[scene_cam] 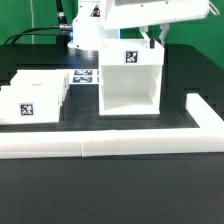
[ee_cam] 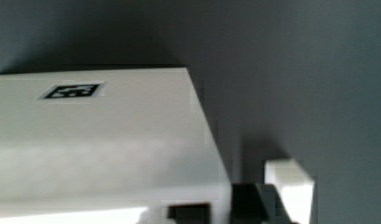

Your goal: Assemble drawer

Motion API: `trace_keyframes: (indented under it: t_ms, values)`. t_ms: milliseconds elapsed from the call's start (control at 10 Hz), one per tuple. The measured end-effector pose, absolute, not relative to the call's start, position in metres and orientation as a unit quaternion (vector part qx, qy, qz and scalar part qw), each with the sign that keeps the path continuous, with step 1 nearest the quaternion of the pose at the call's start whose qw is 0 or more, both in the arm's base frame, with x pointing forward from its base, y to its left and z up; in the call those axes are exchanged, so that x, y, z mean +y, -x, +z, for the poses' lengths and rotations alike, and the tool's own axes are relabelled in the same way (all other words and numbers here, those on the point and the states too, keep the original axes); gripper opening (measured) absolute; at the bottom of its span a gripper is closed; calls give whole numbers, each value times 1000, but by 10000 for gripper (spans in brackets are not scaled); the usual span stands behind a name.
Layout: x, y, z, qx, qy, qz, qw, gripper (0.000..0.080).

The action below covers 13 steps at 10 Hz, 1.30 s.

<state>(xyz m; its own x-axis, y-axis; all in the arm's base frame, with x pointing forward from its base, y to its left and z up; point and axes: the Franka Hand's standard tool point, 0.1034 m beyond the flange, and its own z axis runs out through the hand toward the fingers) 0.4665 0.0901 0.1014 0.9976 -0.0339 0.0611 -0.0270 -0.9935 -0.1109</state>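
Exterior view showed us the drawer housing (scene_cam: 130,85) standing upright directly below the gripper (scene_cam: 156,40), its right top edge nearest the fingers. The smaller trays (scene_cam: 30,100) lay well apart from the gripper. We could not tell if its fingers were apart or together.

Bright, even light falls from above in the exterior view. The tall white plastic hollow housing (scene_cam: 130,85) nearly bleaches out on its outer faces, while its inside is shaded grey. The long low white border bars (scene_cam: 100,147) lose surface detail. The matte black tabletop (scene_cam: 110,190) reads flat and dark. The wrist view is dimmer, greyish and out of focus, and the black-and-white square tag (ee_cam: 70,91) is smeared.
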Motion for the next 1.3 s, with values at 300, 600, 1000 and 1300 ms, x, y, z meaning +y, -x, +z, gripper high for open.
trace_keyframes:
  t_ms: [300, 600, 1000, 1300]
  values:
    - [86, -520, 102, 19, 996, -55, 63, 44]
    - [87, -568, 102, 3, 990, -124, 63, 45]
    - [92, -573, 103, -4, 988, -140, 63, 47]
    - [93, -576, 106, 70, 984, -144, 75, 47]
